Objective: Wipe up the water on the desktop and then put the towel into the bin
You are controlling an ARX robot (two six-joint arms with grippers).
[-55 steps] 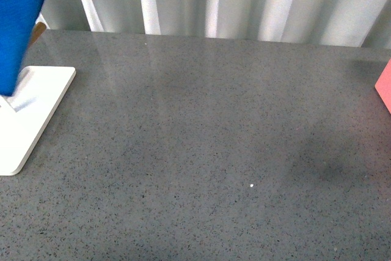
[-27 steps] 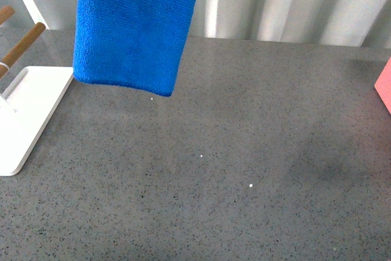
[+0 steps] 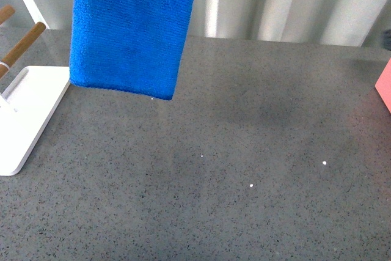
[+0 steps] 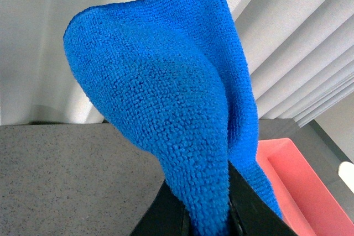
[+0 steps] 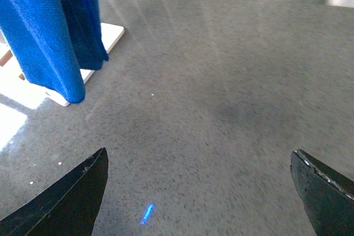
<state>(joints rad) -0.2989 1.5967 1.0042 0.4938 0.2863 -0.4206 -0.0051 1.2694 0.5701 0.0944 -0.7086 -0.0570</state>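
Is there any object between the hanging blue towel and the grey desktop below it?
Nothing visible. The bright blue microfibre towel hangs from the left tool over bare dark grey speckled desktop; the white stand base lies to one side.

Of our right gripper (image 5: 199,192) we see only two fingers (image 5: 69,200): flat, matt black wedges that taper to blunt points. One has a thin pale line of scuffs and small light specks along its upper edge. The other is plain black, with a faintly worn tip. Of our left gripper (image 4: 207,219) only two smooth, dark finger sections show, black with a slight sheen and softly rounded sides.
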